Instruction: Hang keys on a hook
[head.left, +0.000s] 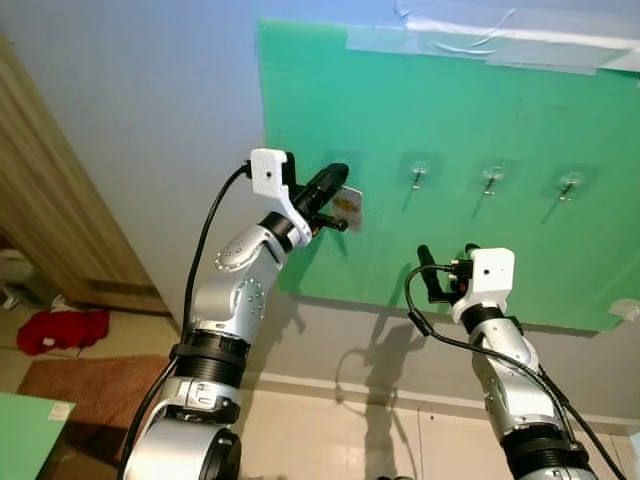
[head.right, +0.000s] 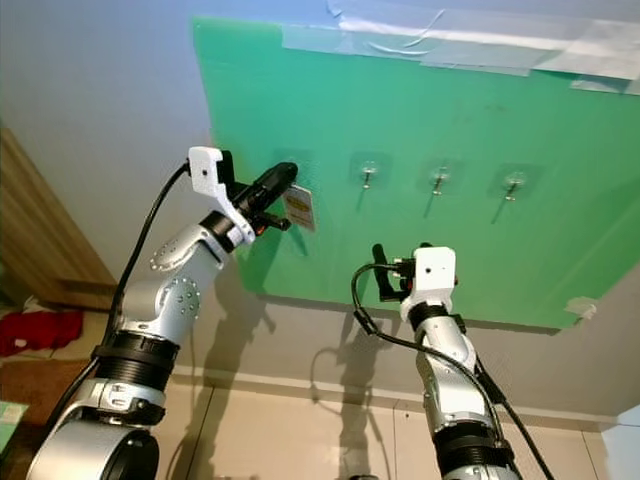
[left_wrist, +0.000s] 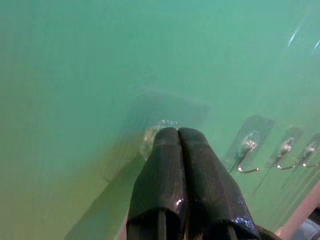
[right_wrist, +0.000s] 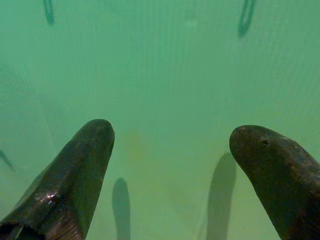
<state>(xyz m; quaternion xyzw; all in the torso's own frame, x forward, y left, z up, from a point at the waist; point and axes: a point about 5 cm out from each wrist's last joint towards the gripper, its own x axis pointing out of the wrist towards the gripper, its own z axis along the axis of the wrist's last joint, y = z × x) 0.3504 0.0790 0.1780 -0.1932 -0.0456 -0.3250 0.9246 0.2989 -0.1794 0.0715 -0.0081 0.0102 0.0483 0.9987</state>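
While the left pincer (head.left: 338, 178) is pressing up against the green board (head.left: 480, 250), its two black fingers are lying closed together and appear to be pinching the keys (head.left: 346, 208), of which a pale tag is hanging just below the fingertips. In the left wrist view the fingertips are covering a clear hook mount (left_wrist: 155, 134) on the board, so the hook prong itself is hidden and it cannot be told whether the key ring is already sitting over it. The main risk is releasing before the ring is seated: the keys would be dropping to the floor below the board. A second risk is pushing too hard, which could be peeling the adhesive mount off the board. Three further hooks (head.left: 418, 178) are standing free on the board, to the right of the left pincer. The right pincer (head.left: 446, 262) is waiting below those hooks, near the board, fingers spread and holding nothing. The key ring and any metal keys are too small to be made out.
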